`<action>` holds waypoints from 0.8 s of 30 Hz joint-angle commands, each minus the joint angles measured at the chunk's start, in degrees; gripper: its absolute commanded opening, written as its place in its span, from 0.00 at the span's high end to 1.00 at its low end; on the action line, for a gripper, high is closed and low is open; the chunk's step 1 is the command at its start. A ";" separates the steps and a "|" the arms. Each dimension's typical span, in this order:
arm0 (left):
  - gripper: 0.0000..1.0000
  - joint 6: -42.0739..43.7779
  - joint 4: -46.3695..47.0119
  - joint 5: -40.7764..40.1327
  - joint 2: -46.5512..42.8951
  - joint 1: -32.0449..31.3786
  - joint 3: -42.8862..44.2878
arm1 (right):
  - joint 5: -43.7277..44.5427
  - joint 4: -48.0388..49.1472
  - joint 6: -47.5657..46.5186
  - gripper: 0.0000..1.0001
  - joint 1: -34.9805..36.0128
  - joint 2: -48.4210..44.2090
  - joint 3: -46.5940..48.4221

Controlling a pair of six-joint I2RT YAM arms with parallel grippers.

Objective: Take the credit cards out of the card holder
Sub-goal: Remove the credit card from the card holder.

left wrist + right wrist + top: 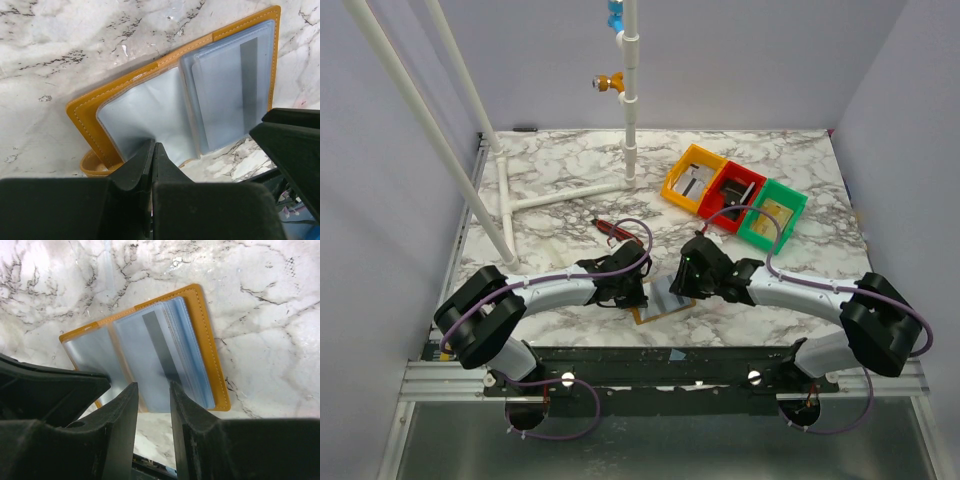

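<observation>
The card holder (658, 302) lies open on the marble table, mustard-brown with grey-blue clear sleeves (150, 105). A pale blue credit card (150, 355) with a dark grey stripe sits in the sleeves of one leaf (225, 95), over a stack of further sleeves. My left gripper (153, 146) is shut, its tips resting on the near edge of the other, empty leaf. My right gripper (153, 386) is open, its narrow gap just above the near edge of the striped card, with nothing held between the fingers. Both right fingers show in the left wrist view.
Orange (692, 180), red (735, 195) and green (772, 215) bins stand at the back right. A red-and-black utility knife (610, 228) lies just behind the left gripper. A white pipe frame (630, 120) rises at the back left. The table's near edge is close under the holder.
</observation>
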 commanded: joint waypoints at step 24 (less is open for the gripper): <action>1.00 2.00 -5.25 -0.67 0.95 0.04 1.02 | 4.86 -5.54 -2.89 0.59 -0.17 1.55 0.87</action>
